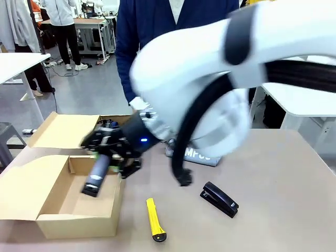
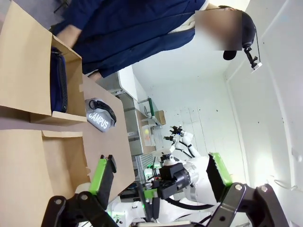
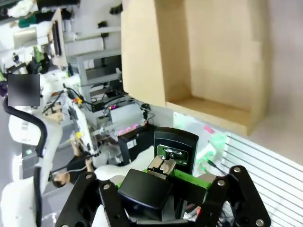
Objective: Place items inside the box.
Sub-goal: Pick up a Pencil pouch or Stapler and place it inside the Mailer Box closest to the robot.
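Note:
My right gripper [image 1: 113,153] reaches across from the right and is shut on a dark oblong item [image 1: 96,177], held tilted above the open box [image 1: 79,223] at the left. In the right wrist view the held item [image 3: 173,146] shows a metal part at its end, with the box [image 3: 142,52] beyond it. A black stapler [image 1: 219,199] lies on the table to the right. The grey pouch [image 1: 202,156] is partly hidden behind my right arm; its "CAMPUS" lettering reads on the pouch [image 2: 100,116] in the left wrist view. My left gripper [image 2: 161,172] stands open, holding nothing.
A yellow utility knife [image 1: 155,219] lies near the front edge beside the box. A smaller cardboard box [image 1: 107,124] with a dark blue item in it stands behind. A person in a navy top [image 1: 157,31] stands at the far side.

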Motion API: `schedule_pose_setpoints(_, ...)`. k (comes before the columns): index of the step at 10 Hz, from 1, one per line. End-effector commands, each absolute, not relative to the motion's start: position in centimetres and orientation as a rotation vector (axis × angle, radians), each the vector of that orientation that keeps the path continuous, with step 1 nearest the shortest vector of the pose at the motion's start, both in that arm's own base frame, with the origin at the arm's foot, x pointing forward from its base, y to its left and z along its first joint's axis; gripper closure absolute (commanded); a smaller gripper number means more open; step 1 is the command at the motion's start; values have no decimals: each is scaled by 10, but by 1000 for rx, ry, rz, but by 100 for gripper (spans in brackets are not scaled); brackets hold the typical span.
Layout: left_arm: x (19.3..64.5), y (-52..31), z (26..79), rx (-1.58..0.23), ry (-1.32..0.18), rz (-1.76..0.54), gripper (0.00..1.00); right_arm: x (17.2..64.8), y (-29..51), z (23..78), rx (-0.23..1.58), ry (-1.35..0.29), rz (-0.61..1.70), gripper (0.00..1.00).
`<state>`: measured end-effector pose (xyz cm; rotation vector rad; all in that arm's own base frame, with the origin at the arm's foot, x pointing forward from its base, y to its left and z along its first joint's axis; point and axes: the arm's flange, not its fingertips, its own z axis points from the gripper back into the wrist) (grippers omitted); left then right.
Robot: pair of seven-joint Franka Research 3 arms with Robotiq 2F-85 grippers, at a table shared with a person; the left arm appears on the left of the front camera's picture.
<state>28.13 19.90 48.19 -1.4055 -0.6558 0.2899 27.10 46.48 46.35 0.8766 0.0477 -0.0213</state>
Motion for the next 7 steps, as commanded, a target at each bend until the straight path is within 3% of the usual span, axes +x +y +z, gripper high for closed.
schedule_pose_setpoints(1,280,198,484,-1411,-666,277,0,303,520,443,806,55,-50,100)
schedule_pose_setpoints(2,280,198,484,-1411,-666,277,0,311,533,426,799,26,-62,100)
schedule_pose_setpoints(3,280,198,484,-1411,-666,277,0,282,490,450,856,51,-15,100)
schedule_pose_setpoints(7,280,198,484,-1411,-666,277,0,291,505,439,840,48,-12,100)
